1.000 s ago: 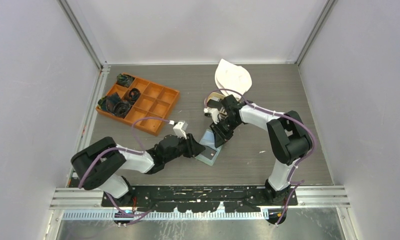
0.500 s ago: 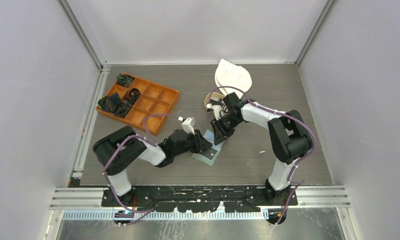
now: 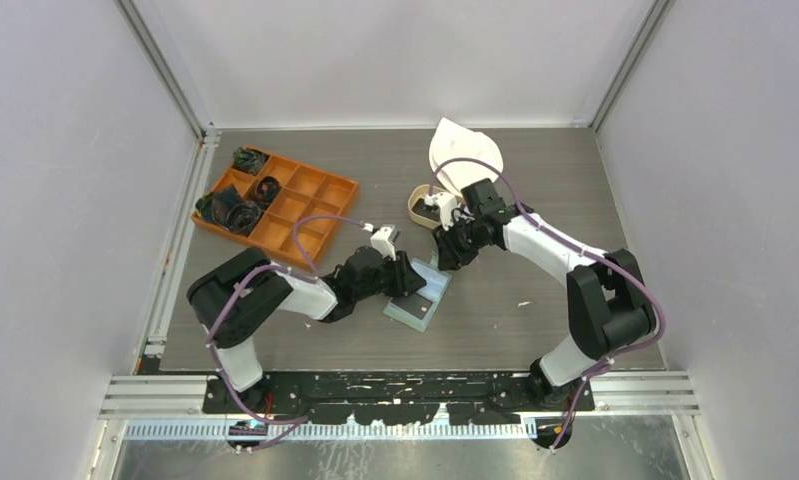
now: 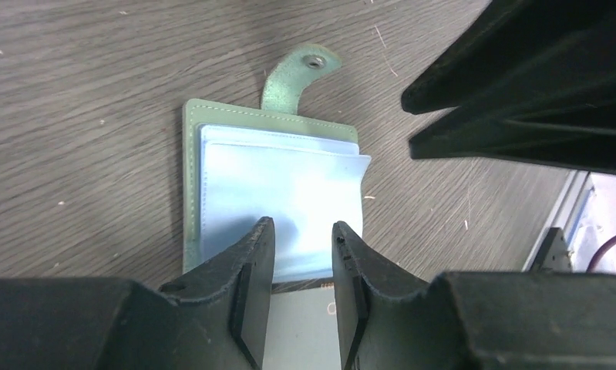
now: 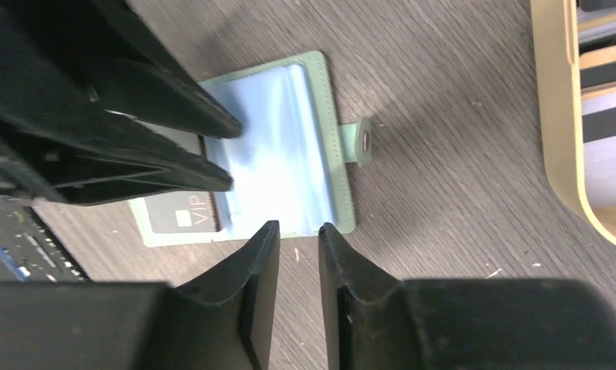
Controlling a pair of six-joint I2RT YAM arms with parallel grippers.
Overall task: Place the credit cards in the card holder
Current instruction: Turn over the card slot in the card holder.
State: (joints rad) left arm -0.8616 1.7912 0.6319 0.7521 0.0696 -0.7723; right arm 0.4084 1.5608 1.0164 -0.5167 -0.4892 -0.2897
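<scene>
So the card holder [image 5: 289,154] is lying flat and open around the middle of the bench [image 3: 535,170]. Its pale blue pockets face up and its snap tab [image 4: 297,73] sticks out to one side. One black card [image 5: 183,216] with "VIP" on it sits in the half nearest the left arm.

The left hand [image 4: 303,227] is low over that side. Its fingers are a little apart with nothing between them, and the tips are right at the edge of the blue pockets. Can't tell if they actually touch.

The right hand [image 5: 297,228] hovers just off the holder's edge on the other side, facing the left one across it. Its fingers have only a narrow gap between them, and it's empty too.

Near the right hand is the oval tan tray [image 5: 555,116] with a stack of cards [image 5: 607,73] in it, black, grey and tan edges showing. Well off to the left, the orange compartment box [image 3: 315,215] has dark cord bundles [image 3: 230,212] in a few of its left-side cells.
</scene>
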